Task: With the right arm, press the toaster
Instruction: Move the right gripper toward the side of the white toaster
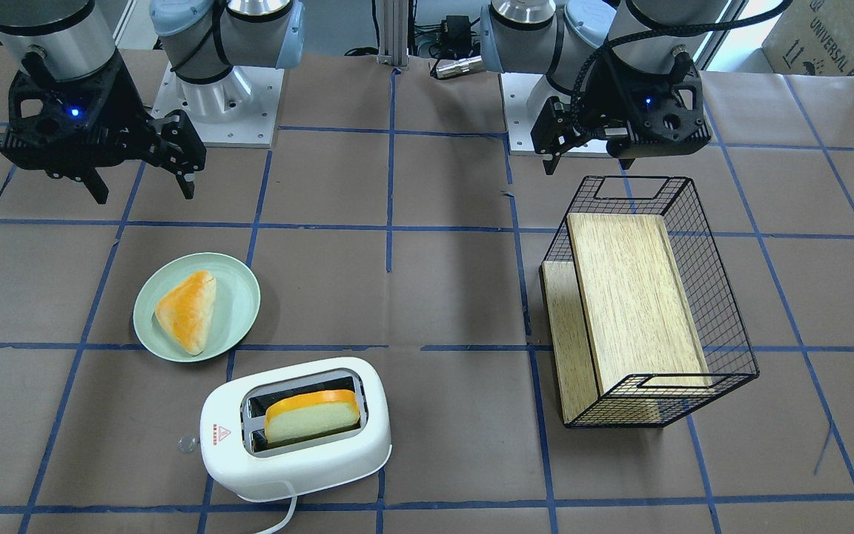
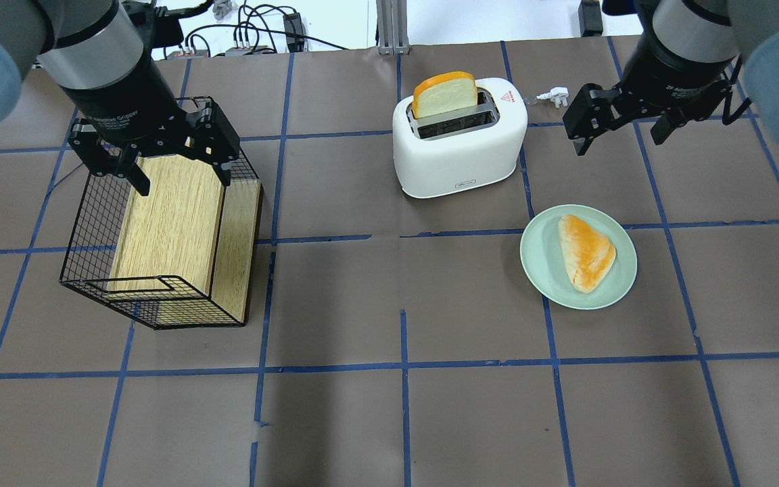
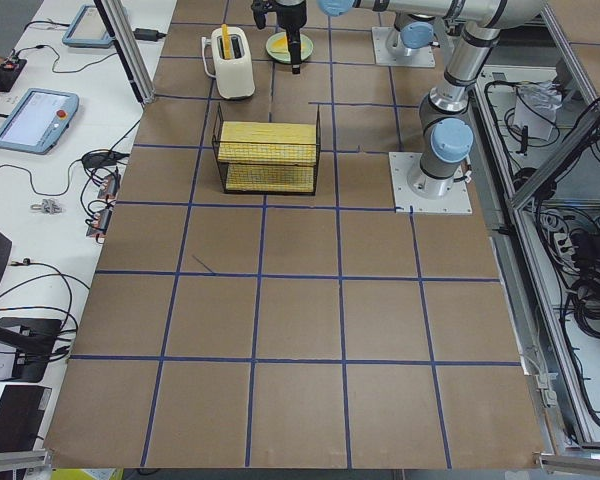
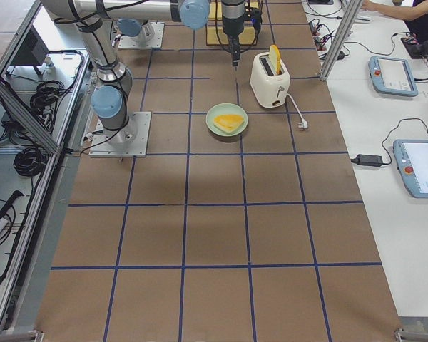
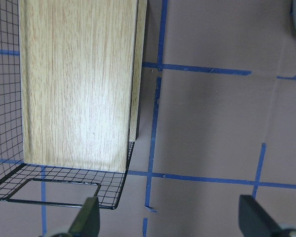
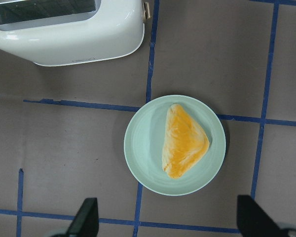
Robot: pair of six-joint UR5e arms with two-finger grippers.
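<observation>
The white toaster (image 1: 301,452) stands at the table's far side from the robot, with a slice of bread (image 1: 312,415) sticking up from one slot. It also shows in the overhead view (image 2: 460,155) and at the top left of the right wrist view (image 6: 69,42). My right gripper (image 2: 619,138) hangs open and empty above the table, to the right of the toaster and apart from it. It also shows in the front-facing view (image 1: 144,194). My left gripper (image 2: 183,181) is open and empty above the wire basket (image 2: 92,223).
A pale green plate (image 2: 538,264) with a triangular piece of bread (image 2: 585,251) lies between the toaster and my right arm's base. The basket holds a wooden board (image 1: 631,297). The toaster's white cord and plug (image 2: 552,96) lie beside it.
</observation>
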